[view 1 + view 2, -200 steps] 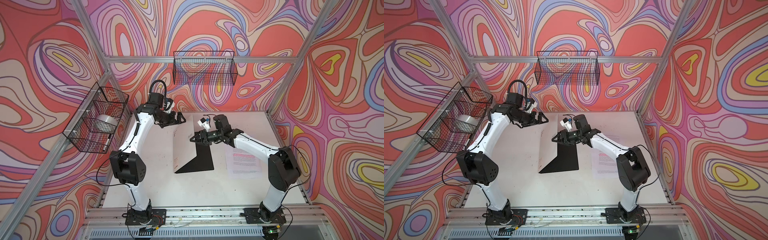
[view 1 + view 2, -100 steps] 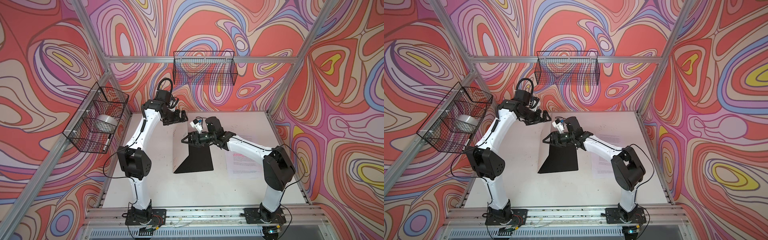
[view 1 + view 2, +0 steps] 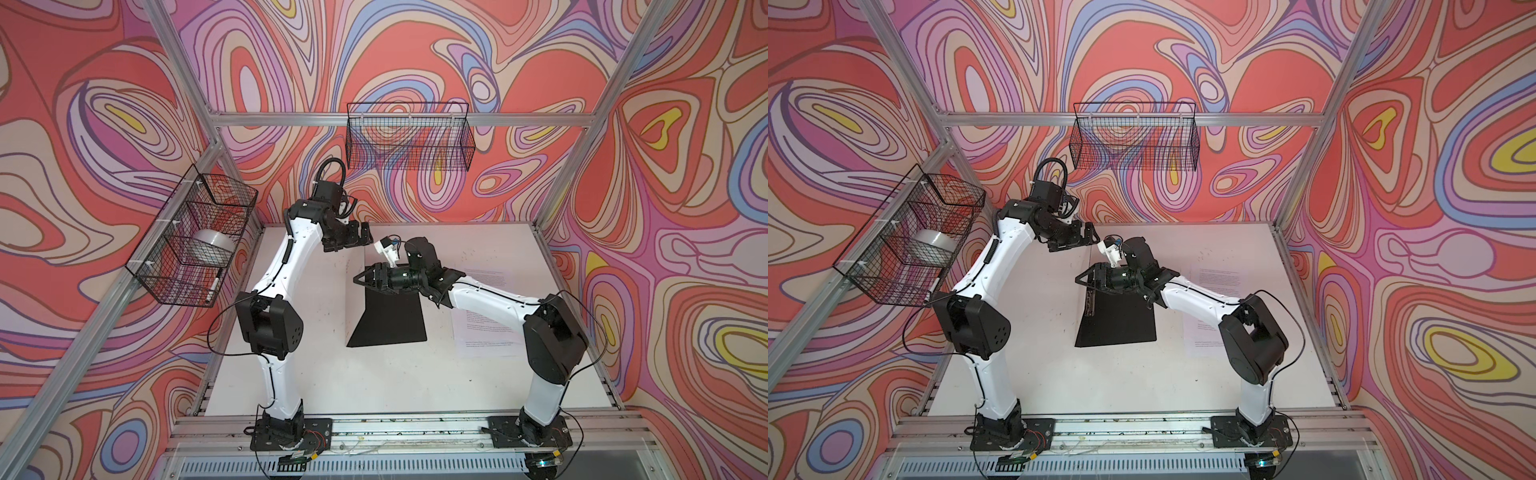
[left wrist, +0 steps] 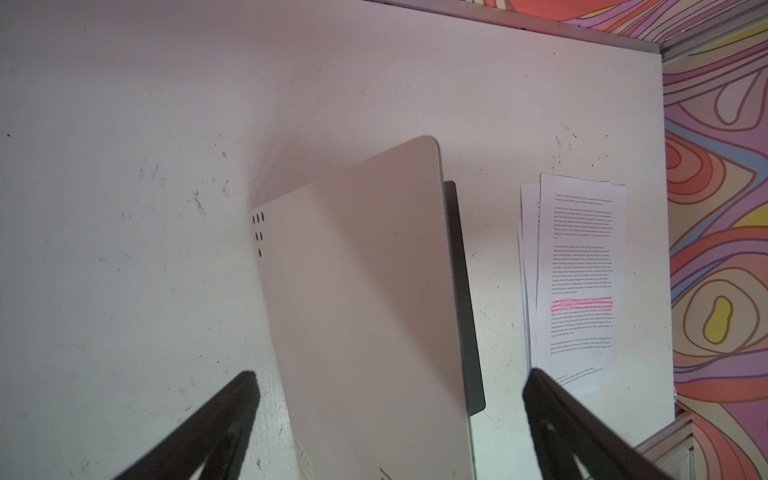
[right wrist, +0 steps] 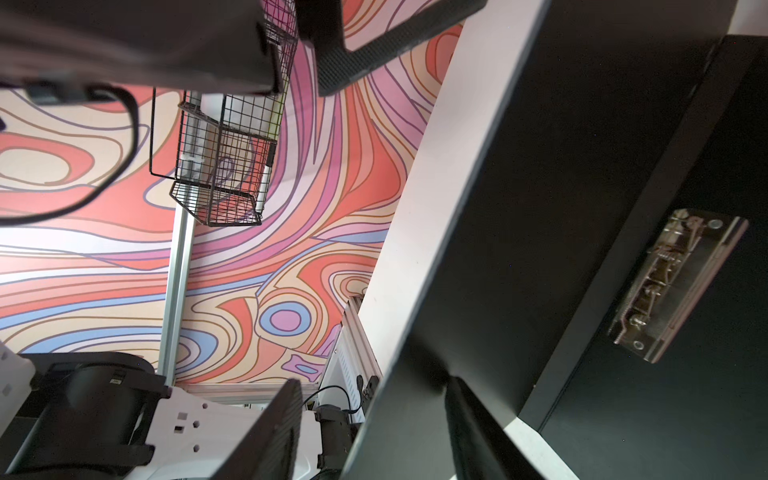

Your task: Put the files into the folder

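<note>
Now the cover of the folder [image 3: 390, 324] stands steeper than before, the right gripper [image 3: 360, 279] straddling its edge with jaws loosened, the left gripper [image 3: 366, 235] nearer and spread wide, the files [image 3: 490, 340] flat beside it.

The flat white worktop [image 3: 316, 374] in front of me is matt, with small dark scuffs. Near its middle lies the flat folder [image 3: 390, 324], white outside and black inside: one black half rests on the surface, the white cover stands raised. Beside it, apart, on my right, lies the thin stack of white printed paper sheets [image 3: 486, 340] with a pink band, slightly fanned.
</note>
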Tool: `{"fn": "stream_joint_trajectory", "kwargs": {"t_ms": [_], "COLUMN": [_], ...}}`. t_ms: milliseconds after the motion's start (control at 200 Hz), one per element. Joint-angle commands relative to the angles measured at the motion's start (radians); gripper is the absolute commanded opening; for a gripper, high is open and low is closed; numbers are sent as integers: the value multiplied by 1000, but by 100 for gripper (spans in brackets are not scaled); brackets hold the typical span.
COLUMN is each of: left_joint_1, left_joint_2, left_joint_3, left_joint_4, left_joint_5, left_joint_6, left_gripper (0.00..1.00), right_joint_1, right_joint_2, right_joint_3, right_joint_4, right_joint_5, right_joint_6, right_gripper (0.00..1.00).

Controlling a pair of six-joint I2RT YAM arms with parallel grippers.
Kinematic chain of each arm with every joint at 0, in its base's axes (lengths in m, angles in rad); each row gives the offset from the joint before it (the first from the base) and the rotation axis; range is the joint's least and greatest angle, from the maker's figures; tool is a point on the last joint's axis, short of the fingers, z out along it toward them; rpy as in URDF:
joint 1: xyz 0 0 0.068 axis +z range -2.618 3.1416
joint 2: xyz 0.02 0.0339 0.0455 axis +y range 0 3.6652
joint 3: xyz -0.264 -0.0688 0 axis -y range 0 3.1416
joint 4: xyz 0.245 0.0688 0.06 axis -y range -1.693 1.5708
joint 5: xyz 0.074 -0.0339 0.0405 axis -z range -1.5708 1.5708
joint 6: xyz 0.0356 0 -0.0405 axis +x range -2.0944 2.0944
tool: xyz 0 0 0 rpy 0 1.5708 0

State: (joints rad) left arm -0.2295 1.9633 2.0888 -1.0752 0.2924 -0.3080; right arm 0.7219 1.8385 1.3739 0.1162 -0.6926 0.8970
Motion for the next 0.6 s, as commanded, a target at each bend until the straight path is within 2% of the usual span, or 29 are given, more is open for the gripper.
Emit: {"fn": "stream_joint_trajectory", "kwargs": {"t_ms": [0, 456, 591], "left_joint_1": [-2, -1, 13], "left_joint_2": [17, -8, -24], "left_joint_3": [11, -7, -18], "left_joint_4": [-43, -74, -74], "left_joint_5": [-75, -228, -274], "left_joint_6": [-1, 54, 65], "left_gripper": [98, 83, 65], "right_joint_1": [12, 40, 43], "right_joint_2": [-6, 18, 6], "right_joint_3": [29, 62, 60], "right_joint_4": [43, 73, 73], "right_joint_5": [23, 20, 26], "right_joint_6": [11, 29, 27], "right_gripper": [59, 59, 59]}}
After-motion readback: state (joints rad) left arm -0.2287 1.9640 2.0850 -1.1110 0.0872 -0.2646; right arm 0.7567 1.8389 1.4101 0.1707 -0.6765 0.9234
